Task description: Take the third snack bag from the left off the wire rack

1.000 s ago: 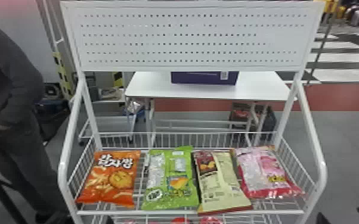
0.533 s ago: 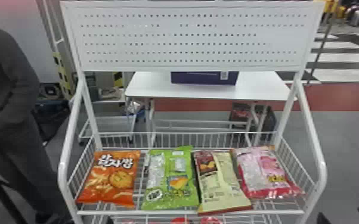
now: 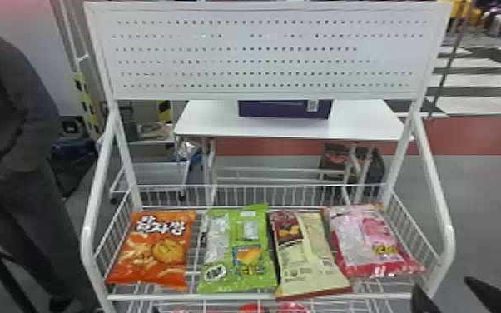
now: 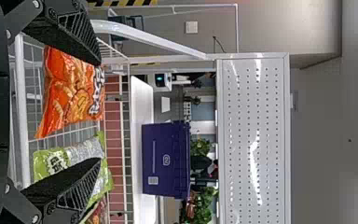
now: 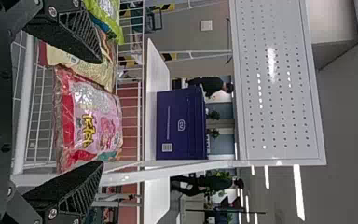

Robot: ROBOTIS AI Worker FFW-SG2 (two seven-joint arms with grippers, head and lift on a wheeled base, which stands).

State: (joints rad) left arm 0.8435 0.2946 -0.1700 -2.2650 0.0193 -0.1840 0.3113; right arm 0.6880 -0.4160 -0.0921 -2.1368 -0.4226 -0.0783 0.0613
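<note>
Four snack bags lie flat side by side on the white wire rack. From the left they are an orange bag, a green bag, a cream bag with a dark red top, and a pink and red bag. The cream bag is third from the left and slightly overlaps the green bag's edge. My right gripper is open just in front of the rack's front right corner, with nothing in it. In the right wrist view the right gripper faces the pink bag and the cream bag. My left gripper is open, facing the orange bag and the green bag.
A white perforated panel rises behind the shelf. Beyond it stands a white table with a dark blue box. A person stands left of the rack. Red items peek from a lower shelf.
</note>
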